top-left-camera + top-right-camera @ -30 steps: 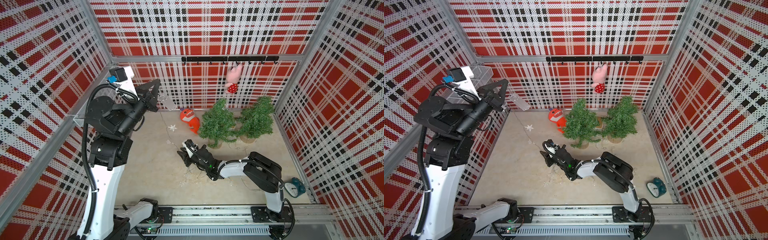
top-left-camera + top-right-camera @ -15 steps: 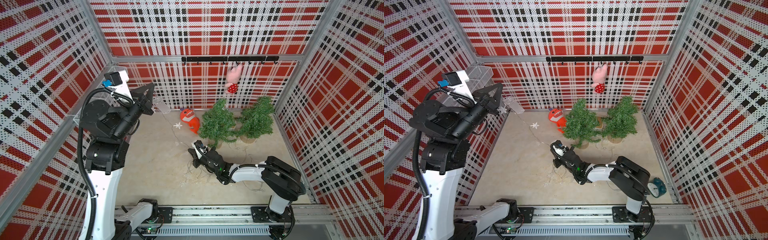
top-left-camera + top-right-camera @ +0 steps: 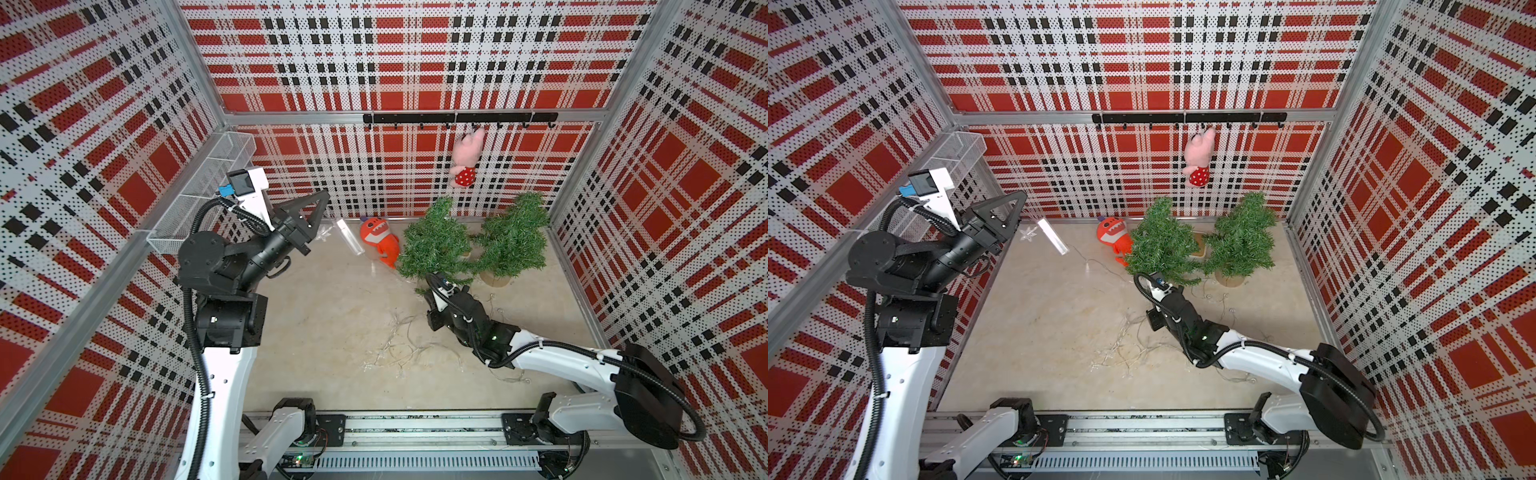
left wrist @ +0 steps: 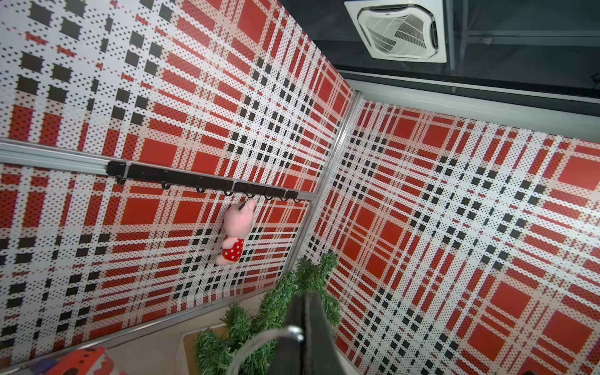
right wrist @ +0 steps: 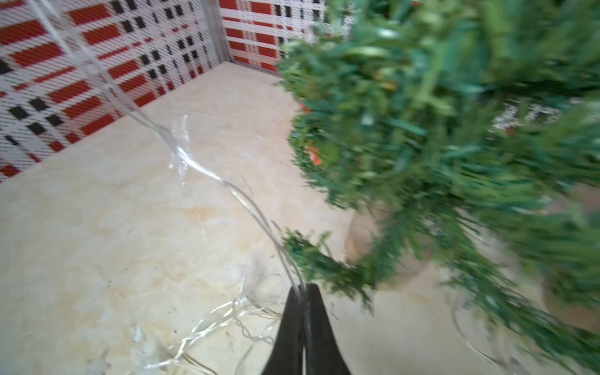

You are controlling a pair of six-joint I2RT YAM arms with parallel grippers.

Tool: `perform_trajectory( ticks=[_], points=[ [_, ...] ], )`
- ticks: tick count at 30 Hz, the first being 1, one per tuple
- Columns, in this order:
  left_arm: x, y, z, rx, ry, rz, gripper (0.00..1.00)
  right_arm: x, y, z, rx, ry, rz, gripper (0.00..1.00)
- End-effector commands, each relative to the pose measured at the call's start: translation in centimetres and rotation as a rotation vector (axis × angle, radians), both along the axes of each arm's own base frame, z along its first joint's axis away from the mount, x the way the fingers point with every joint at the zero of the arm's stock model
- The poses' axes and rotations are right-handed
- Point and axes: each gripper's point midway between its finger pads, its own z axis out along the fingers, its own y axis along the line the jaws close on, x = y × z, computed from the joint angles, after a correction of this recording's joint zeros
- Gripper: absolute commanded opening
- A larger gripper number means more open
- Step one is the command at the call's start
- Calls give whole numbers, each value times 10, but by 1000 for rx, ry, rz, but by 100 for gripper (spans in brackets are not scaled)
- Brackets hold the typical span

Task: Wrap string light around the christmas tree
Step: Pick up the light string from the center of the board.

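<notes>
- Left arm (image 3: pixel 220 374): white lower link standing upright from its base; black elbow and wrist folded forward at the top and held high.
- Left gripper (image 3: pixel 1020 197): raised and pointing away from the base, jaws closed to a single point; the string light (image 5: pixel 191 162) hangs from its tip.
- Right arm (image 3: pixel 561 361): stretched low and nearly level, black elbow out to the side, white forearm leading to a black wrist.
- Right gripper (image 5: pixel 303 289): carried low, jaws pressed together on the thin wire of the string light.
</notes>
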Motion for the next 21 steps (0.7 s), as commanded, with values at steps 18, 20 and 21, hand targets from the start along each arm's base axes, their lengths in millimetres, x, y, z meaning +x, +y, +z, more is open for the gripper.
perform_trajectory(
  ticks=[18, 20, 21],
  points=[
    [58, -74, -256, 2, 381, -74, 0, -27, -126, 140, -236, -148, -266, 0],
    [62, -84, -266, 7, 391, -94, 0, -19, -135, 153, -257, -168, -298, 0],
    [64, -88, -269, 11, 392, -98, 0, -15, -138, 157, -259, -171, -308, 0]
  ],
)
